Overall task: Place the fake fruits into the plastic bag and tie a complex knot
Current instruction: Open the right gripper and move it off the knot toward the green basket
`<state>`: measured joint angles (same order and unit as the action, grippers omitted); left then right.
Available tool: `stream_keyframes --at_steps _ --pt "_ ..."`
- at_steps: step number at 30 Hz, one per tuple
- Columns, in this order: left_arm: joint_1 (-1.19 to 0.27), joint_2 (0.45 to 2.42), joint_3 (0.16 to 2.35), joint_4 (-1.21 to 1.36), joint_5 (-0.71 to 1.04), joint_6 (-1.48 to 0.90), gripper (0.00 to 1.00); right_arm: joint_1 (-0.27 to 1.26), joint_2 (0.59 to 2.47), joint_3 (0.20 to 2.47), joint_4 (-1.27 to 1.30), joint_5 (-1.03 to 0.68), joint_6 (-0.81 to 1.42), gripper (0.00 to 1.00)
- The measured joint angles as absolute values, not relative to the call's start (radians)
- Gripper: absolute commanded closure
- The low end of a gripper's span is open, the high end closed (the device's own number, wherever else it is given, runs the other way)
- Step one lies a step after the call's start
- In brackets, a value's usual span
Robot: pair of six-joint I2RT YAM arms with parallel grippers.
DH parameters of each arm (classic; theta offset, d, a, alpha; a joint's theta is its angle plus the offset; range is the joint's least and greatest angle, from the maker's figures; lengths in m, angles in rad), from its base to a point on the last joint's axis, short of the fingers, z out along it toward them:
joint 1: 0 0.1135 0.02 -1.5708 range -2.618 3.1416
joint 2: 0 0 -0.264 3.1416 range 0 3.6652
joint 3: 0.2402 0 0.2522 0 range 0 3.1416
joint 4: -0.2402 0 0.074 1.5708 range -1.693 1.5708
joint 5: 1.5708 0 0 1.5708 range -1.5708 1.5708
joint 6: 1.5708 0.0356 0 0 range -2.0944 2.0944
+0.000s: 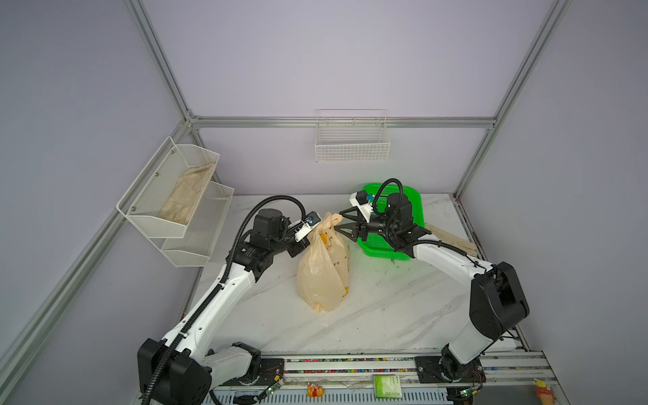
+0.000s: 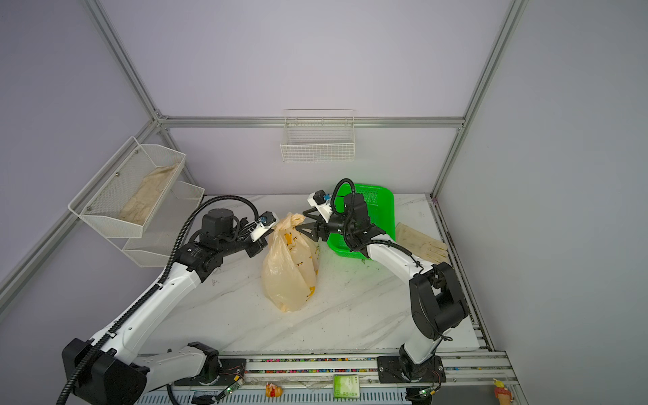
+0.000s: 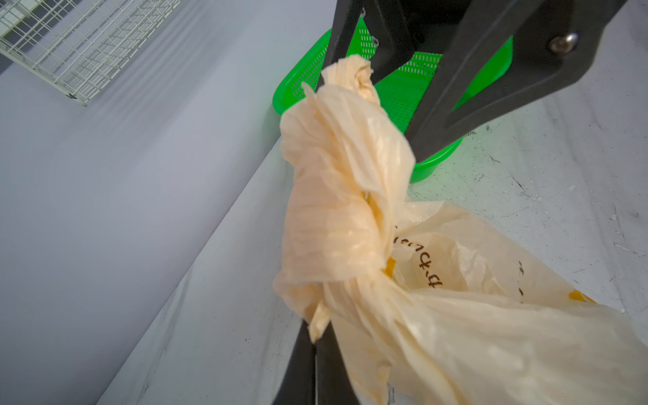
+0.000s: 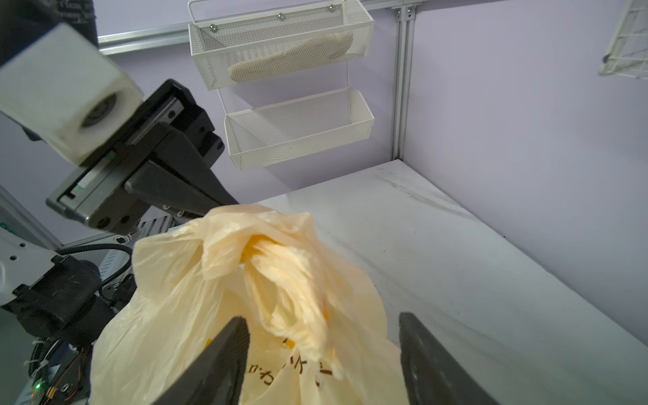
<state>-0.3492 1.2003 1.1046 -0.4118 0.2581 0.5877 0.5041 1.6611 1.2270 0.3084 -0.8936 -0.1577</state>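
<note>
A thin, translucent peach-beige plastic bag [image 1: 322, 277] printed with yellow patches and dark lettering stands tall in the middle of the white marble-patterned tabletop [image 1: 385, 308], just beside a bright green mesh plastic basket [image 1: 417, 207]. Its handles are twisted into a bulky knot [image 3: 333, 210] at the top, with one crumpled strap end sticking up. The left pincer [image 3: 315, 350] is clenched on a fold of the bag just under the knot, and the neck is drawn taut there. The right pincer [image 1: 338, 221] is released, with its black jaws spread wide either side of the upper strap end, and the right wrist view shows the plastic filling most of the space between the jaws. What lies inside the bag cannot be made out through the plastic.
</note>
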Motion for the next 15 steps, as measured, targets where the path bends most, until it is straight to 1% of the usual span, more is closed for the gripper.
stream_keyframes --at_steps 1,3,7,8,9,14,15 --pt "-0.35 1.2 1.105 -0.412 0.258 0.588 1.0 0.504 1.661 1.227 0.305 -0.904 -0.16 0.4" --pt "-0.35 1.2 1.105 -0.412 0.258 0.588 1.0 0.504 1.661 1.229 0.299 -0.921 -0.163 0.42" --pt "-0.35 1.2 1.105 -0.412 0.258 0.588 1.0 0.504 1.661 1.232 0.296 -0.936 -0.167 0.42" --pt "-0.35 1.2 1.105 -0.412 0.258 0.588 1.0 0.504 1.661 1.233 0.296 -0.936 -0.167 0.38" --pt "-0.35 1.2 1.105 -0.412 0.258 0.588 1.0 0.505 1.661 1.233 0.295 -0.934 -0.167 0.37" --pt "-0.355 1.2 1.105 -0.412 0.259 0.588 1.0 0.505 1.66 1.239 0.294 -0.924 -0.166 0.39" --pt "-0.356 1.2 1.105 -0.412 0.259 0.589 1.0 0.505 1.66 1.24 0.294 -0.923 -0.166 0.41"
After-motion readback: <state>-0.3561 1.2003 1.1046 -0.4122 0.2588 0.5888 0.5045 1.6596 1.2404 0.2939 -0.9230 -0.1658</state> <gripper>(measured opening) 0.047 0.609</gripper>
